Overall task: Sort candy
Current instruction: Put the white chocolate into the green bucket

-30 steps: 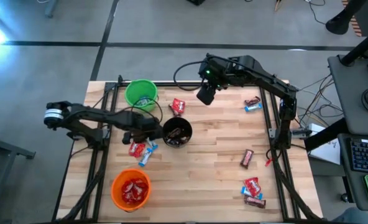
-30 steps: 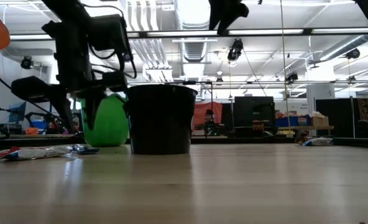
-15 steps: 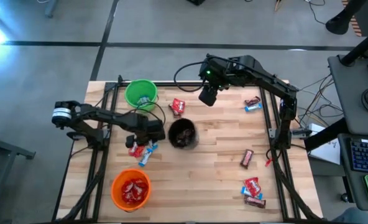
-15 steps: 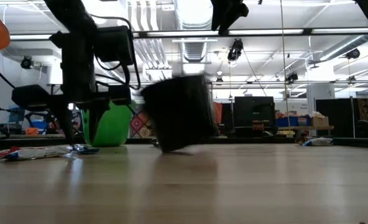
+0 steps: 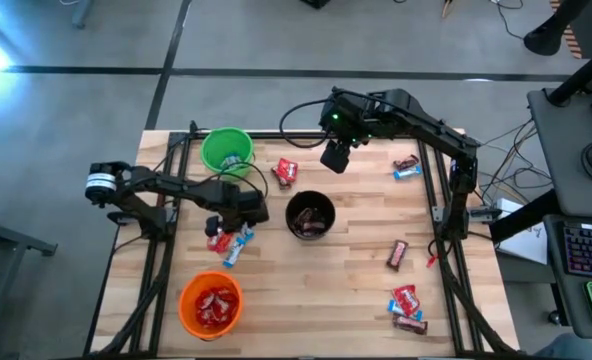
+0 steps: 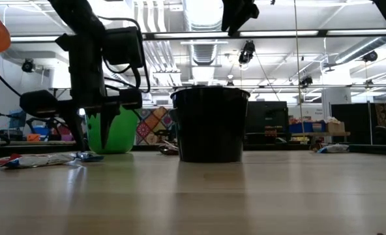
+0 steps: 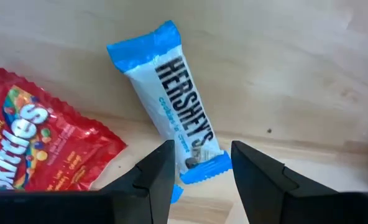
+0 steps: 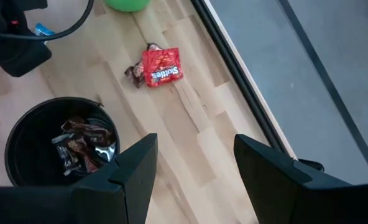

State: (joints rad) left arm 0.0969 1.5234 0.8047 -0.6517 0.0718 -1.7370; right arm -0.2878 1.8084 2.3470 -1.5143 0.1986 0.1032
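Note:
My left gripper [image 7: 201, 177] hangs open, pointing down, just above a blue-and-white candy bar [image 7: 171, 106] that lies flat on the table; its fingers stand on either side of the bar's near end. A red candy pack [image 7: 35, 143] lies beside the bar. In the high view this gripper [image 5: 232, 220] is left of the black cup [image 5: 310, 215], which stands upright and holds dark brown candy [image 8: 81, 146]. My right gripper [image 5: 333, 158] waits open, raised over the table's far middle.
A green cup [image 5: 226, 150] stands at the far left and an orange cup [image 5: 211, 303] with red candy at the near left. Loose candy lies near the far middle [image 5: 287, 172], at the far right [image 5: 406, 165] and toward the near right [image 5: 397, 254], [image 5: 406, 300].
The black cup has slid toward the table's right edge, away from my left gripper; it tipped on the way and now stands upright again. My left gripper has sunk a little toward the blue-and-white bar and stayed open.

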